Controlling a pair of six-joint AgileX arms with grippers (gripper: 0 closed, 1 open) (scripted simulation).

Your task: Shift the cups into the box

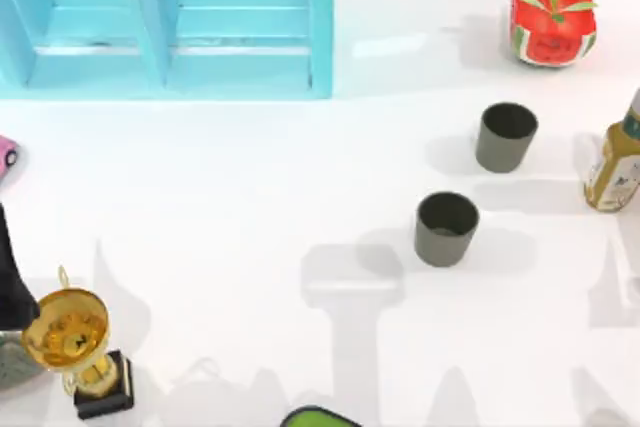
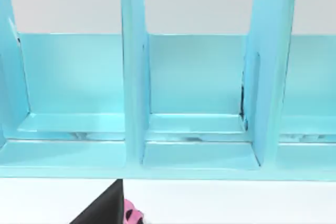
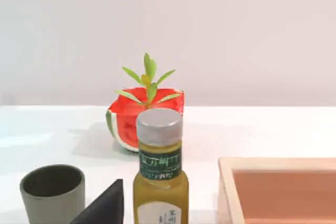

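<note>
Ahead of the right gripper (image 3: 102, 207), itself mostly cropped, width cannot tell: cup (image 3: 52, 192) cut off, bottle (image 3: 159, 171) hiding part of the watermelon pot (image 3: 126, 124), box (image 3: 278, 187) cropped. Second cup (image 1: 446, 228) stands on the worktop (image 1: 250, 197). Left gripper (image 2: 100, 211) faces the blue shelf (image 2: 199, 103), width unclear.

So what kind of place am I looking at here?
Probably a simulated test tabletop, not a real room: a plain white table holding unrelated props, such as two grey cups, a gold trophy, a watermelon planter and a turquoise shelf unit.
</note>
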